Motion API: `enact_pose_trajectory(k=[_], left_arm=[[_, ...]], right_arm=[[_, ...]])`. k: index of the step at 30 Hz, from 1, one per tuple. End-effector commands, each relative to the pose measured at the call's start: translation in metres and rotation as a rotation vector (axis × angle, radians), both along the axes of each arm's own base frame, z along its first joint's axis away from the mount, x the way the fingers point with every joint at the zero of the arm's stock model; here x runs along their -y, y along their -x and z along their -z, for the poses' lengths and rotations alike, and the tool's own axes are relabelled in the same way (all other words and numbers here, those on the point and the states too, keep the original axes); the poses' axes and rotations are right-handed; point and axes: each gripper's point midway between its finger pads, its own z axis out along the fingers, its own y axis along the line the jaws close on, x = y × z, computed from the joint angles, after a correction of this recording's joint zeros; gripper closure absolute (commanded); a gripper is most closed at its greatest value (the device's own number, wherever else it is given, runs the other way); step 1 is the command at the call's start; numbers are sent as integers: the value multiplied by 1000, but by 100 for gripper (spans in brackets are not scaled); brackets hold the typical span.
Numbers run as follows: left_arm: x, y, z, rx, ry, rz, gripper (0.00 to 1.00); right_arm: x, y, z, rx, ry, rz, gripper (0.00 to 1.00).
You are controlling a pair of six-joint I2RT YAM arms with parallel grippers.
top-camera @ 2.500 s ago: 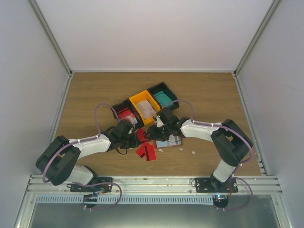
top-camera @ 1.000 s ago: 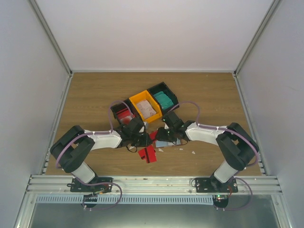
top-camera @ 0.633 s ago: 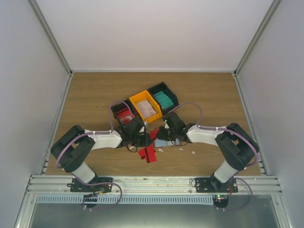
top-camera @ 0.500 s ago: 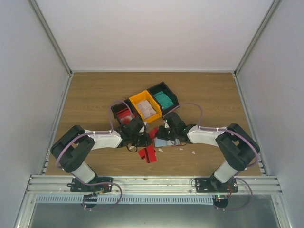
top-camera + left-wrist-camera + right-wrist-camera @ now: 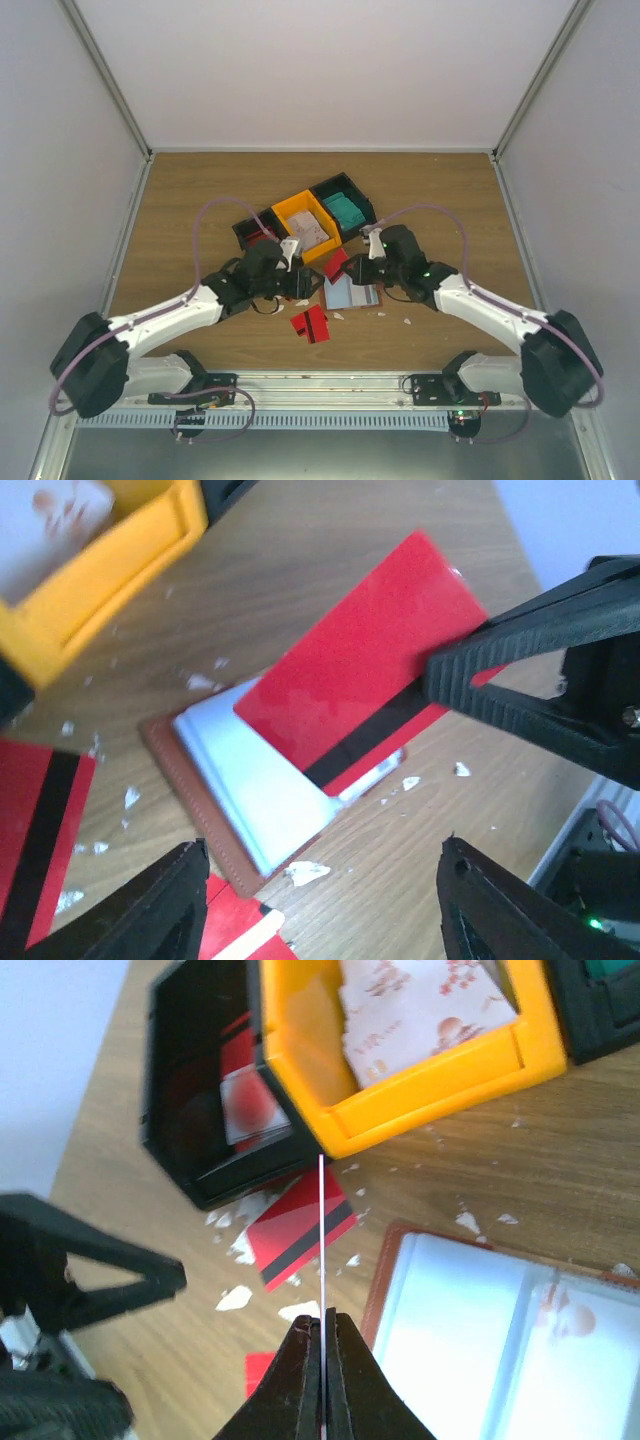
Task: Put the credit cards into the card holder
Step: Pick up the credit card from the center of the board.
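Both arms have been raised higher and wider than a second ago, and their wrists have been drawn apart above the card holder [image 5: 352, 293]. Behind it the joined bins [image 5: 283, 213] are still stocked: teal cards [image 5: 346, 208], pale cards [image 5: 310, 231] and further red ones are seen inside. The holder is laid open on the table, and its clear pockets appear empty, so no card can be counted as stowed. The right gripper [image 5: 322, 1322] is clamped on one red card [image 5: 360, 680], which is held tilted just over the holder. The left gripper [image 5: 320, 880] is spread apart with nothing in it. Three loose red cards [image 5: 310, 322] are left on the table nearby among white scraps [image 5: 300, 872]. The task is judged barely begun.
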Motion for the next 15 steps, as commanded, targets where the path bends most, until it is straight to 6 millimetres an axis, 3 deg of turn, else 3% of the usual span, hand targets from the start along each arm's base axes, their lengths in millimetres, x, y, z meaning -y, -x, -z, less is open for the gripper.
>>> enact_pose_trajectory(k=[1,11,15], left_arm=[[-5,2,-42,146,14,65,32],[9,51,-90,186,132,408,27],[11,68,-107,212,195,507,30]], right_arm=[[7,33,-22,45,3,-162,99],[-3,107,-93,169,-260,-487,100],[-3,125,-102,205,-312,-582,100]])
